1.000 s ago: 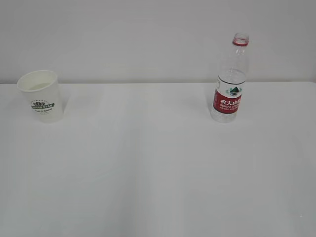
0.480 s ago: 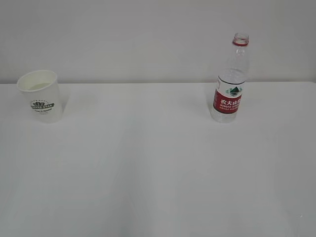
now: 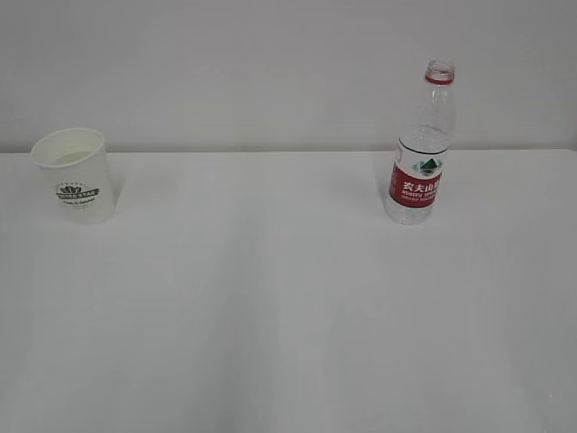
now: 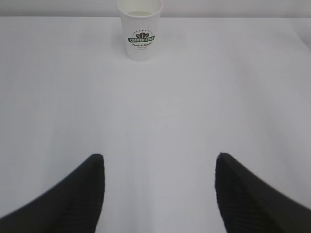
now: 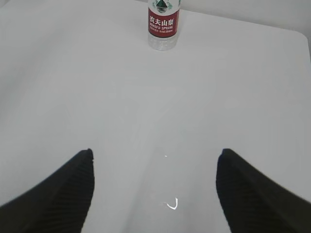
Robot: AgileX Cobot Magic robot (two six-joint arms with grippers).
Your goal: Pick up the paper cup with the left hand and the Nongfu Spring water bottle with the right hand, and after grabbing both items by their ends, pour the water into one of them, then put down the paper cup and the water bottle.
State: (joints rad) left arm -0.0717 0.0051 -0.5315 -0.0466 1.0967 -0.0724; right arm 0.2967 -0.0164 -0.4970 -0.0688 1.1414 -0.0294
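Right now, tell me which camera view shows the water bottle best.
The exterior view: the Nongfu Spring water bottle shows whole there, from its open, capless neck to its base, standing upright on the table. The right wrist view shows only its label and base, cut off at the top edge. The left wrist view does not show it.

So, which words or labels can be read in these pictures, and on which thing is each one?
"COFFEE STAR": on the green logo of the cup.
Small line under that logo: too blurred to read.
"农夫山泉": white characters on the red label of the bottle.
"NONGFU SPRING": small white letters below them on the same label.
Smallest print below that: unreadable.
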